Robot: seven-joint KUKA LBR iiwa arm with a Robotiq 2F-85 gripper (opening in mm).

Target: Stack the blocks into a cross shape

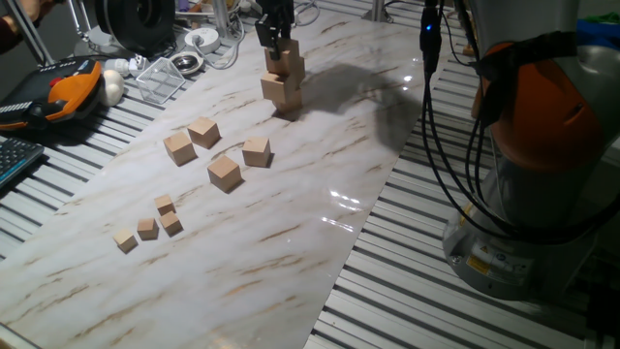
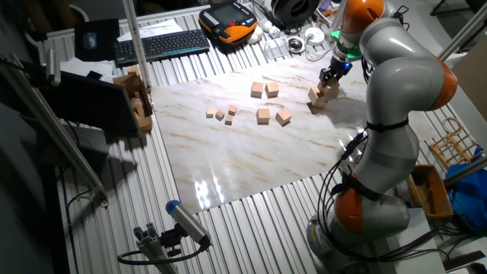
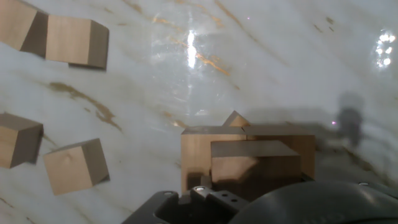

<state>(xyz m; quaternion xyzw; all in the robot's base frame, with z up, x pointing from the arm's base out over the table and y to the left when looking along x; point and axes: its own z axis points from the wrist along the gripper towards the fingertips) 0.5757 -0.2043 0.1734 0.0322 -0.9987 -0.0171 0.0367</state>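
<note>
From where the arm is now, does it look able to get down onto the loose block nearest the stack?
Probably yes. The gripper sits at the stack, and that loose block lies apart from its neighbours on open marble board, with nothing above it.

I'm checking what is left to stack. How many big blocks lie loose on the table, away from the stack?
4, in a loose cluster mid-table: block one, block two, block three, block four. The stack itself may hide some blocks.
</note>
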